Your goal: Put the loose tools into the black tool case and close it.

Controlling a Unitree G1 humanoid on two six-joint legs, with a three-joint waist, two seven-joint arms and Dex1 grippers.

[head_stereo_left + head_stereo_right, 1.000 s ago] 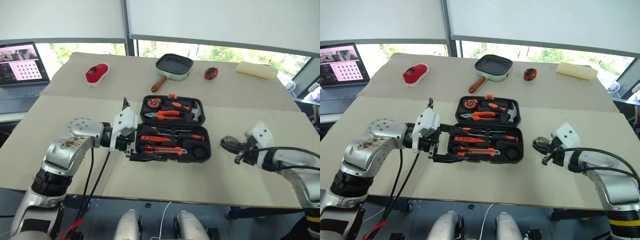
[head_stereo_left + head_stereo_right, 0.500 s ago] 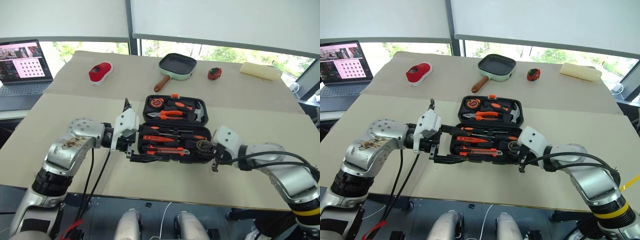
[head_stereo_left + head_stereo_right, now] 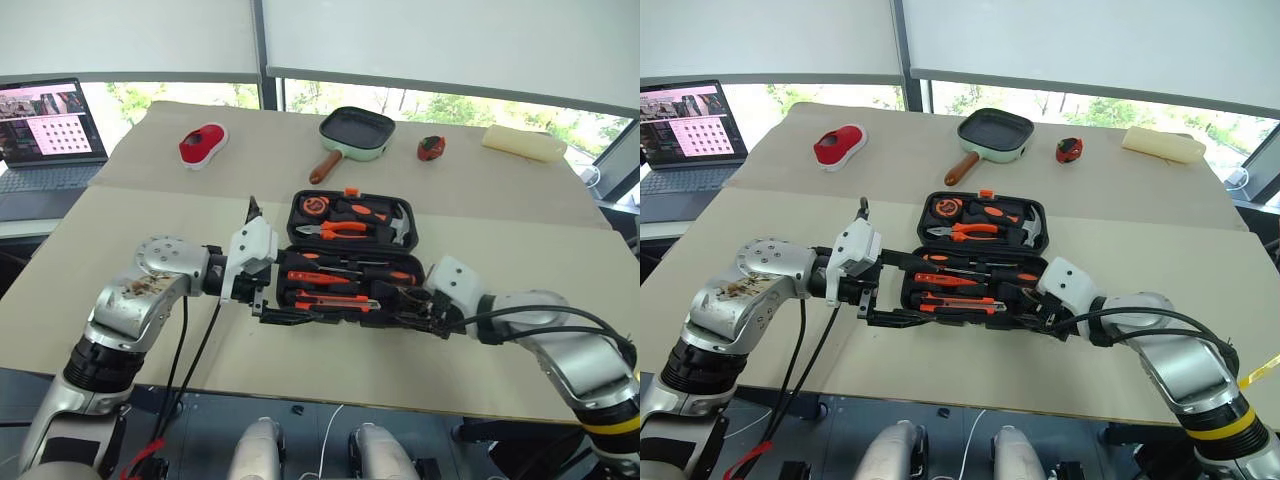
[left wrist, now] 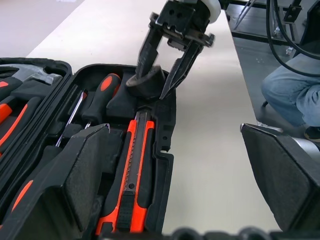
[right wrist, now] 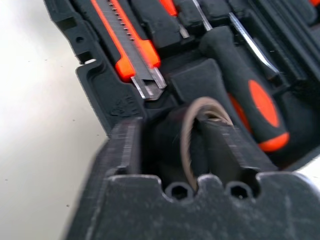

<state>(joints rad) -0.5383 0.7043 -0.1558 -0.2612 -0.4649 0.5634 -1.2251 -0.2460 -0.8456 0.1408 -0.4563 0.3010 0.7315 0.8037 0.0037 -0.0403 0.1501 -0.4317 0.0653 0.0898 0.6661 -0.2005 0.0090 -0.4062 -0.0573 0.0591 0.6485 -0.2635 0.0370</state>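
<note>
The black tool case (image 3: 292, 215) lies open in the middle of the table. Its lid holds pliers, a hammer and a tape measure. In the base lie two screwdrivers (image 3: 345, 275) and the utility knife (image 3: 325, 298). My right gripper (image 3: 415, 310) reaches into the base's right front corner. The grey-black tape roll (image 4: 145, 80) stands in the recess there between its spread fingers, leaning toward one of them. My left gripper (image 3: 268, 300) is wide open at the case's left end, its fingers on either side of the base's front corner.
At the back of the table are a green frying pan (image 3: 355, 130), a red object (image 3: 200, 145), a small red item (image 3: 431, 147) and a pale yellow block (image 3: 523, 143). A laptop (image 3: 50, 125) stands far left. A person's knee (image 4: 295, 85) shows beyond the table's front edge.
My right gripper carried the tape roll from the bare table right of the case into the base's right front corner, sank a little, and spread its fingers. The left arm stayed still.
</note>
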